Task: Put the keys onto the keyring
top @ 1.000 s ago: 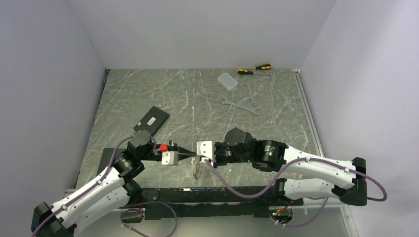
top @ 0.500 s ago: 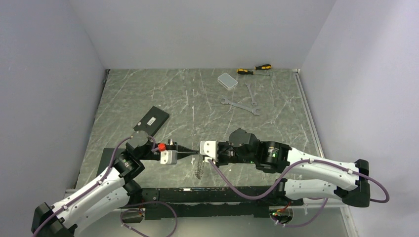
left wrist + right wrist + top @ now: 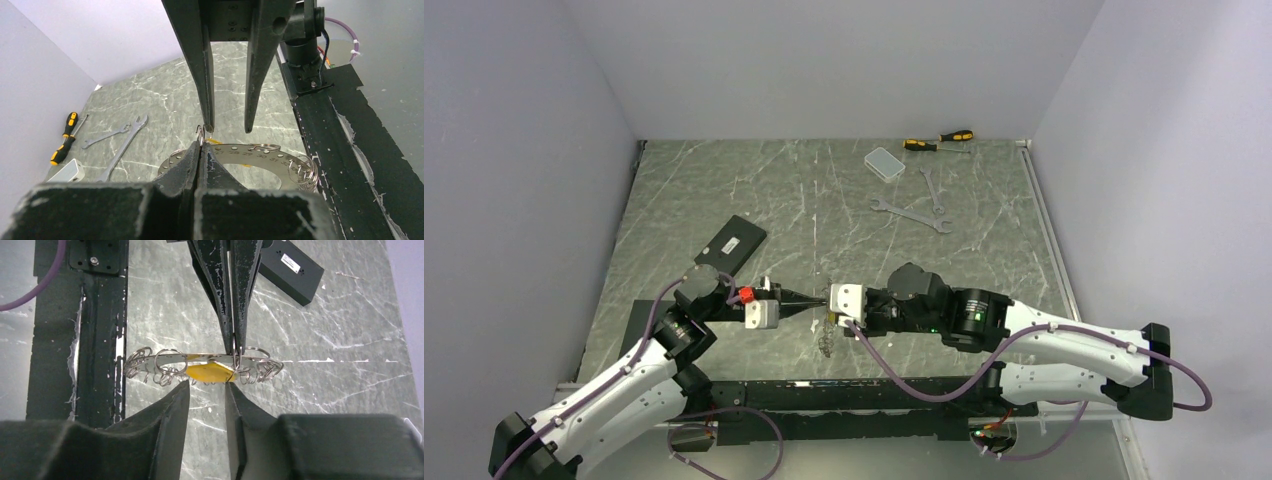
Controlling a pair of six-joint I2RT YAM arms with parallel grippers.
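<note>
The keyring [image 3: 260,152] is a flat metal ring with numbered holes, hung with several small split rings. It hangs above the table between both grippers [image 3: 826,335]. My left gripper [image 3: 202,145] is shut on a small split ring [image 3: 200,132] at the keyring's edge. In the right wrist view the keyring [image 3: 150,362] is edge-on and a key with a yellow head [image 3: 209,373] lies against it. My right gripper [image 3: 206,385] is open, its tips just short of the yellow head. The right gripper also shows in the left wrist view [image 3: 228,129], facing the left one. No other keys are visible.
A black box [image 3: 731,243] lies on the table left of centre. At the back, just right of centre, lie a clear plastic box [image 3: 884,163], yellow-and-black screwdrivers [image 3: 937,141] and silver wrenches [image 3: 911,212]. A black taped strip [image 3: 350,150] runs along the near table edge.
The left gripper tip has shifted slightly away from the near edge, and the hanging keyring has moved with it. The left gripper stays shut.
</note>
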